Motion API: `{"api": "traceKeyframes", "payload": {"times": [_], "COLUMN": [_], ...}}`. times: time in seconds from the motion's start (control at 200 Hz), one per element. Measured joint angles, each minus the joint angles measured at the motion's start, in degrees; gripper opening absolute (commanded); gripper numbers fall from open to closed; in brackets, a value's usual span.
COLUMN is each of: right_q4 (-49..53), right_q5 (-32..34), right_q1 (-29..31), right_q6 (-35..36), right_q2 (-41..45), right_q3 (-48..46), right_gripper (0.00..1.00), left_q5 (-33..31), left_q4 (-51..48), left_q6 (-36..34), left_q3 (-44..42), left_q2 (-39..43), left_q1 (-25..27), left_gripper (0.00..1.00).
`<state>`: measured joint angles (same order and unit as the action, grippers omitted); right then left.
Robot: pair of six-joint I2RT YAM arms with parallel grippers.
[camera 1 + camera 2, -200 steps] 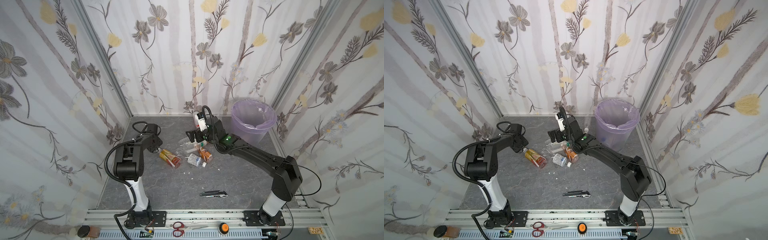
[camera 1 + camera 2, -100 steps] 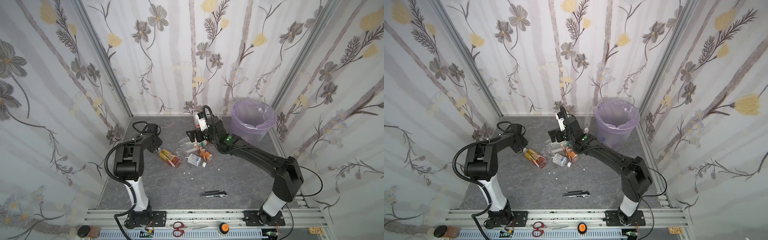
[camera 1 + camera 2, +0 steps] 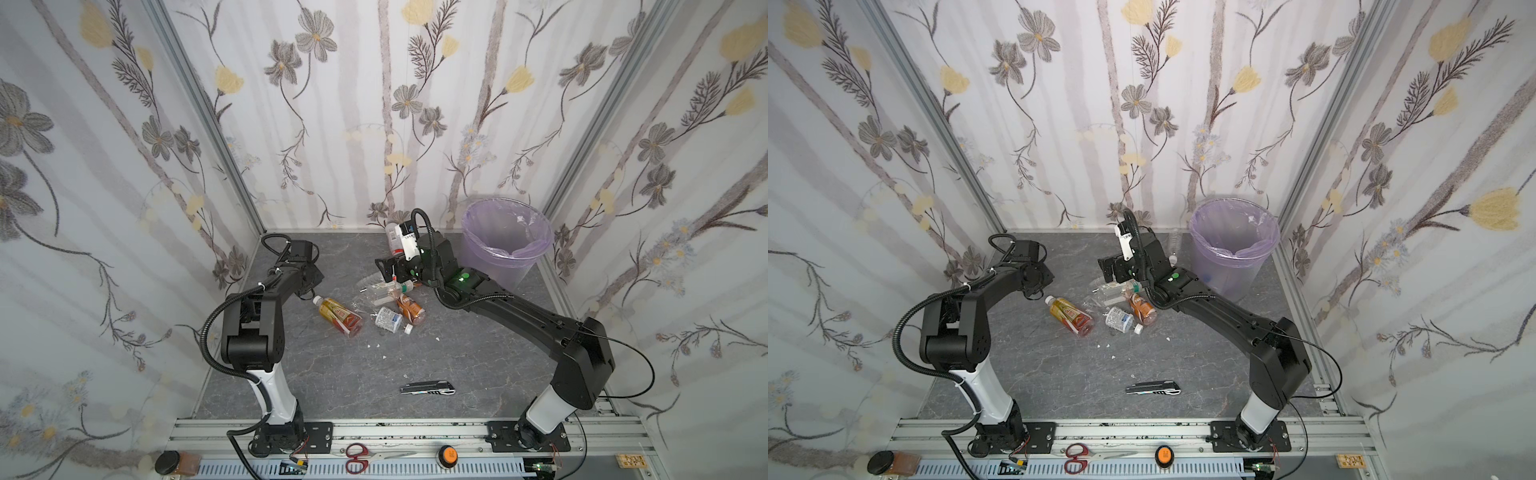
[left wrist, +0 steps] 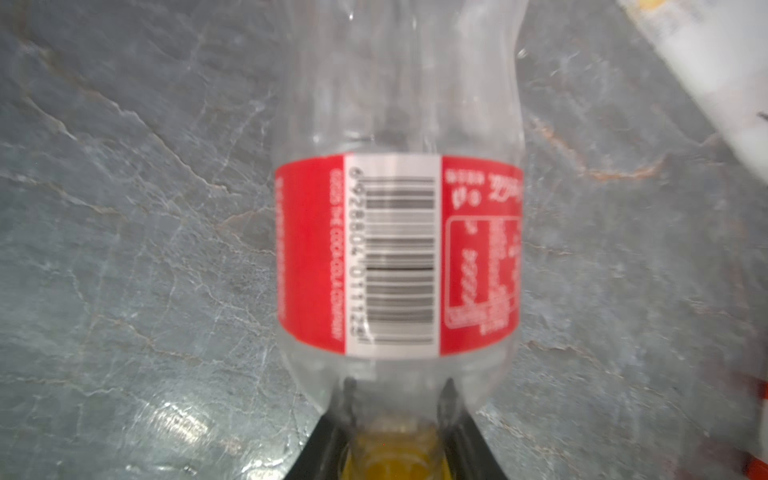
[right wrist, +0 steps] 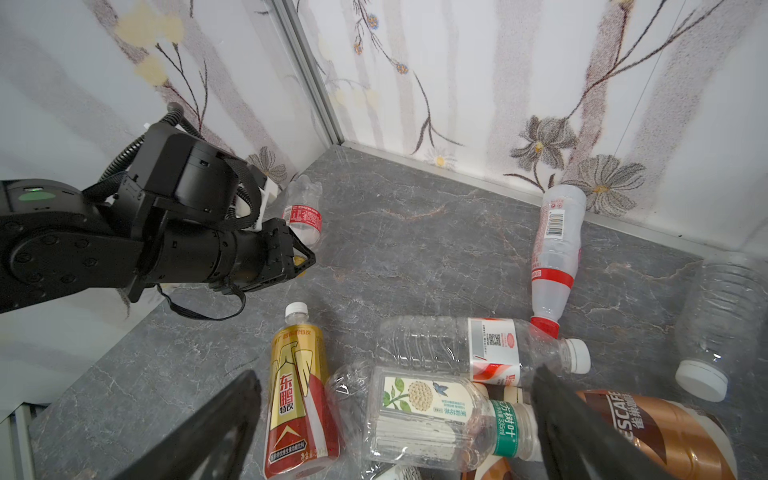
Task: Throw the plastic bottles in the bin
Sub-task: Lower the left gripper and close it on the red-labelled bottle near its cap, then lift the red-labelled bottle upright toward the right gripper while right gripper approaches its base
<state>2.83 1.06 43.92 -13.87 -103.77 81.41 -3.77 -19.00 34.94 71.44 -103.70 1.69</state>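
Note:
In the left wrist view my left gripper is shut on the yellow-capped neck of a clear bottle with a red label, which is being lifted off the grey floor. The right wrist view shows that gripper and bottle near the left wall. My right gripper stands open over a pile of plastic bottles, straddling a square clear bottle with a green band. Beside it lie a yellow-and-red bottle and a brown bottle. The lavender-lined bin stands at the back right.
A white bottle with a red cap lies by the back wall, a clear one with a white cap near it. A grey folding knife lies on the floor in front. Scissors rest on the front rail. Walls close in on three sides.
The left gripper's jaws have closed in on the bottle's neck. Both arms stay almost where they were, and the bottles on the floor have not shifted.

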Motion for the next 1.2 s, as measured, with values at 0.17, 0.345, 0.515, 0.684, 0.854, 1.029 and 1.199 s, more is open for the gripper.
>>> {"api": "traceKeyframes", "payload": {"times": [0.17,0.345,0.515,0.684,0.854,1.029,1.199], "right_q4": [0.04,0.00,-0.02,0.07,0.07,-0.50,-0.55], "right_q5": [-0.37,-3.69,-6.93,-8.22,-9.92,-11.91,-14.93], "right_q1": [-2.40,-6.75,-10.14,-11.37,-11.58,-11.74,-11.69], "right_q6": [-1.27,-3.56,-4.74,-5.60,-7.17,-9.16,-11.82], "right_q2": [3.23,7.82,10.12,10.01,9.27,8.74,6.69], "right_q3": [-0.09,1.31,4.04,6.19,6.45,6.12,6.71], "right_gripper": [1.00,1.00,1.00,1.00,1.00,1.00,1.00], "left_q5": [0.81,0.83,-1.01,-4.92,-9.57,-14.60,-18.53], "left_q4": [3.04,10.47,18.64,26.49,31.76,35.21,39.41], "left_q6": [-4.79,-10.01,-16.22,-21.66,-26.01,-29.68,-33.73], "left_q3": [-0.22,-4.24,-8.83,-12.52,-13.70,-15.41,-17.73], "left_q2": [7.41,15.72,21.42,24.90,25.49,25.68,25.99], "left_q1": [3.08,8.72,17.00,24.52,30.29,35.34,38.58], "left_gripper": [0.33,0.34,0.34,0.33,0.33,0.33,0.33]}}
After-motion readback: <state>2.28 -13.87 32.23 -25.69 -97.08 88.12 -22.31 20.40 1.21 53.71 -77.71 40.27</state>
